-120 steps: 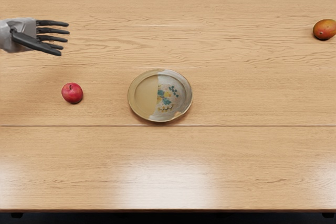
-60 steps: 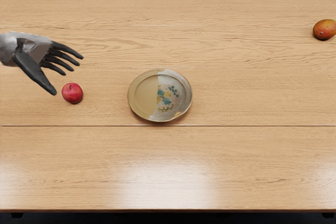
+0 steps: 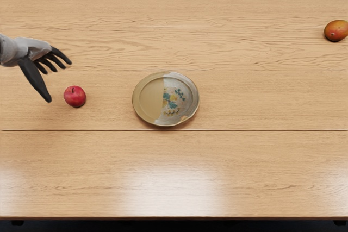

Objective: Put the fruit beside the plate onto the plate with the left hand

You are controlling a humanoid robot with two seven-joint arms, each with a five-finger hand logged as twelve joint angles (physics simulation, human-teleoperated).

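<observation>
A small red apple (image 3: 74,96) rests on the wooden table, a short way left of the round plate (image 3: 147,99), which has a tan half and a painted floral half. My left hand (image 3: 44,68) comes in from the left edge and hovers just up and left of the apple. Its dark fingers are spread and the thumb points down toward the table beside the apple, without touching it. The hand holds nothing. The right arm is out of sight.
A second fruit, an orange-red mango (image 3: 336,30), lies far off at the table's right edge. The table's front edge runs along the bottom of the view and a grey wall lies behind the far edge.
The left hand has swung from level, fingers pointing right, to tilted downward, then drawn back slightly left, with the thumb now close beside the apple. Apple and plate have not moved.
</observation>
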